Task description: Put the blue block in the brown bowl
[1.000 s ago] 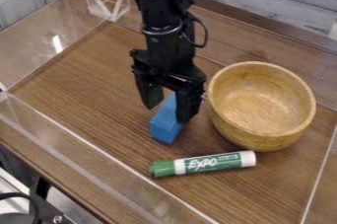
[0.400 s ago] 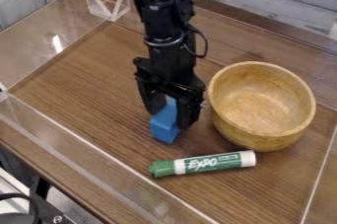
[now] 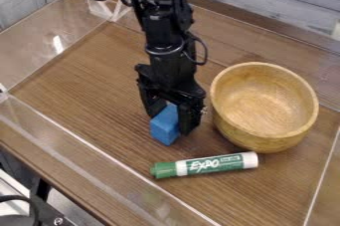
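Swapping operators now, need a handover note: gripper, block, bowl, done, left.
Gripper: open, fingers down at the block, one to either side as far as the view shows; no grip yet.
Block: on the table, left of the bowl in the picture, just above the marker.
Bowl: upright on the table, no block in it.
Done: arm positioned at the block.
Left: close on the block, lift, carry to the bowl, release.
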### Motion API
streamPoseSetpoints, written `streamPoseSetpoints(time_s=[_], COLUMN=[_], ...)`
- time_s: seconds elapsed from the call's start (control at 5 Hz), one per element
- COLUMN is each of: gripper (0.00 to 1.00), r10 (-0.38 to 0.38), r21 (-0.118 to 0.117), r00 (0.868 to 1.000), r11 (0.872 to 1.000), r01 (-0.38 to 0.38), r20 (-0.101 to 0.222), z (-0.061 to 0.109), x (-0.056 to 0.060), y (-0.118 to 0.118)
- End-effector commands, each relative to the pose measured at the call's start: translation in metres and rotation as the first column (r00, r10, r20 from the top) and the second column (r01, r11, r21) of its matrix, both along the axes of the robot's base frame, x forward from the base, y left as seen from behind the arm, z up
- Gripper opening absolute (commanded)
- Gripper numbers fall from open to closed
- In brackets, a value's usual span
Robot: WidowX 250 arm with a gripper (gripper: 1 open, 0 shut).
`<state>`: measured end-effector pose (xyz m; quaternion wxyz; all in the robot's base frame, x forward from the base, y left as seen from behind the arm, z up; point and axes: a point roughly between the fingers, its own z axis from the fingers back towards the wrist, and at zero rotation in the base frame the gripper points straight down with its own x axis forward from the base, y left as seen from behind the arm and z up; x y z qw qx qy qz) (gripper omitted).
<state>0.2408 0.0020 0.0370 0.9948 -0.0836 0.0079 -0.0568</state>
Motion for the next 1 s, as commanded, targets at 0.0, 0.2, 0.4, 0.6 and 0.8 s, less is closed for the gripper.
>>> streamPoseSetpoints(time_s=[0.0,0.2,0.4,0.6,0.8], gripper=[0.0,0.0,0.0,0.0,0.0], r10=[-0.004,-0.007,-0.008,-0.007,-0.005], r21=[0.002,0.008,0.016,0.025,0.038], r00=[0.999,1.0,1.0,1.0,1.0], r11=[1.0,1.0,1.0,1.0,0.999], r01=[0.004,0.007,0.007,0.007,0.005], r20=[0.035,0.029,0.02,0.012,0.005], z=[0.005,0.01,0.017,0.025,0.036], x=[0.007,0.007,0.008,0.008,0.01], y=[0.001,0.001,0.002,0.002,0.002])
